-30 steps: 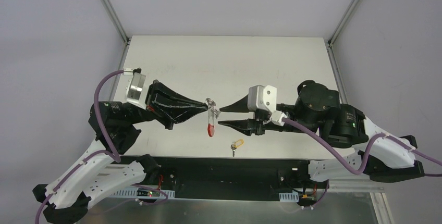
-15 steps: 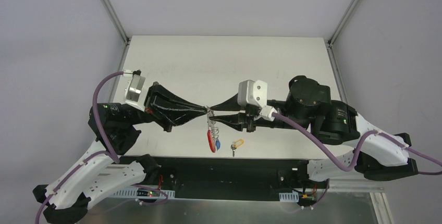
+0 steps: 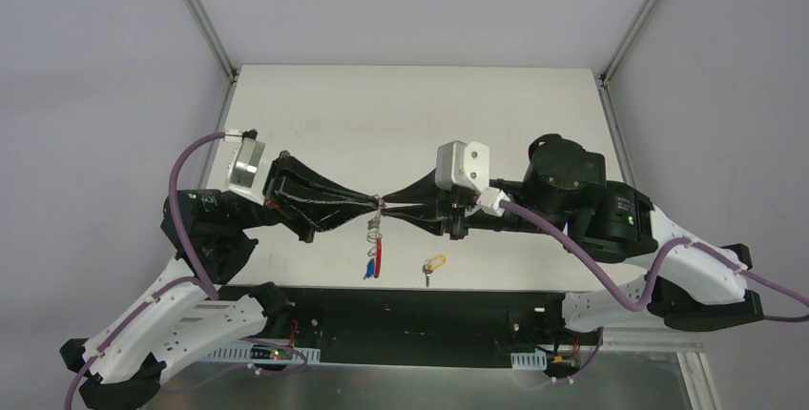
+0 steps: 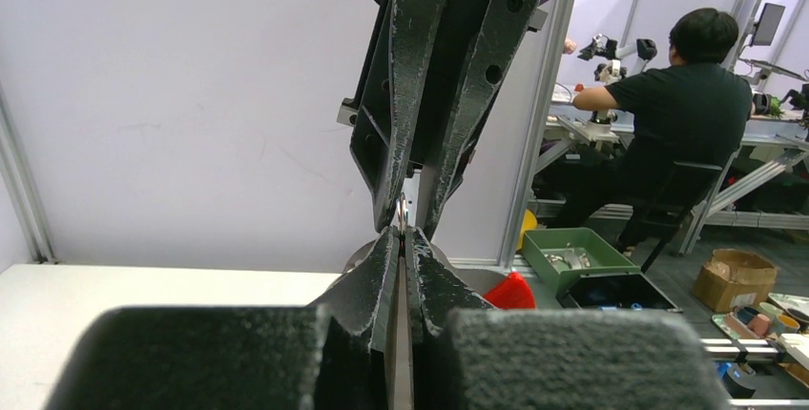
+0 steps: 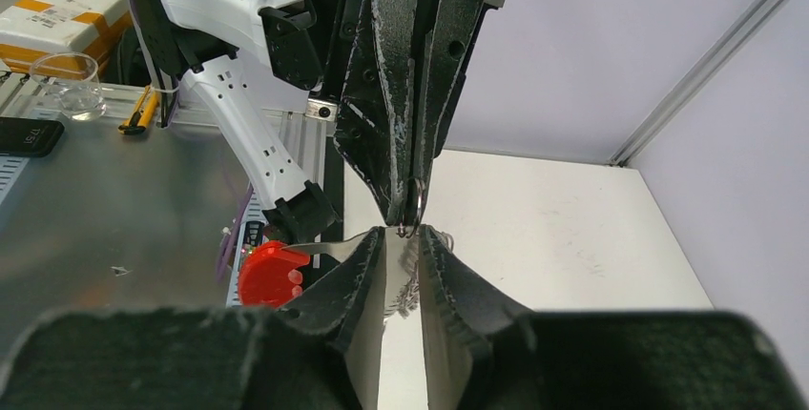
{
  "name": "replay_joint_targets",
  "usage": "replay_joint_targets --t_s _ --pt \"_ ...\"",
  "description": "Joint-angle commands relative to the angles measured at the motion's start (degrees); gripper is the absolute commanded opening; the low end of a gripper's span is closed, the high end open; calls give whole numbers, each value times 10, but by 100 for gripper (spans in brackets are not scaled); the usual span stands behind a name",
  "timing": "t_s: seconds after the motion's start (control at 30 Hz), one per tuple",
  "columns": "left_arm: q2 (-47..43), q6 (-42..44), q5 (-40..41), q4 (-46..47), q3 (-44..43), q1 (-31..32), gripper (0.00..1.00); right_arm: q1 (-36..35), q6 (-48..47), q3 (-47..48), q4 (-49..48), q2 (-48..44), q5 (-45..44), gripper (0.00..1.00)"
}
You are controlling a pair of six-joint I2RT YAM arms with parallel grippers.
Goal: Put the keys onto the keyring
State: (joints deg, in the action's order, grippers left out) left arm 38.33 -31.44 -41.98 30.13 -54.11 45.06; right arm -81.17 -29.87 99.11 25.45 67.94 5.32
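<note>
Above the counter [image 3: 315,105], nearer its near edge than its far one, two hands meet tip to tip. The left hand [image 3: 370,202] is pinched tight on the keyring [image 3: 375,231]. The right hand [image 3: 393,204] is narrowed about the same ring, but I can't tell if it truly grips. One red strap [image 3: 380,256] and one blue tag [image 3: 368,271] dangle below. One key [image 3: 434,265] lies alone by the near edge, right of middle. This looks like steadying the ring. Next, I'd guess, one hand must let go, fetch the key, and thread it.
</note>
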Motion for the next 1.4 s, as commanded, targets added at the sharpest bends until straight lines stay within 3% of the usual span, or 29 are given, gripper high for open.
replay_joint_targets --t_s 0.0,0.1,0.23,0.57,0.83,0.93,1.37 --pt "-8 -8 -12 47 0 5 0 5 12 24 -29 2 11 20" --pt "-7 -9 -11 48 0 4 0 7 14 24 -30 4 14 16" --pt "-7 -9 -12 50 0 4 0 11 18 25 -28 7 15 0" --pt "3 -1 -59 14 -23 4 0 20 61 28 -15 1 3 0" --pt "0 46 -129 -157 -76 4 26 44 122 37 21 -7 -25 0" --pt "0 70 -127 -222 -96 4 28 56 140 31 29 -16 -13 0" --pt "34 126 -77 -350 -158 4 35 112 196 -9 76 -34 91 0"
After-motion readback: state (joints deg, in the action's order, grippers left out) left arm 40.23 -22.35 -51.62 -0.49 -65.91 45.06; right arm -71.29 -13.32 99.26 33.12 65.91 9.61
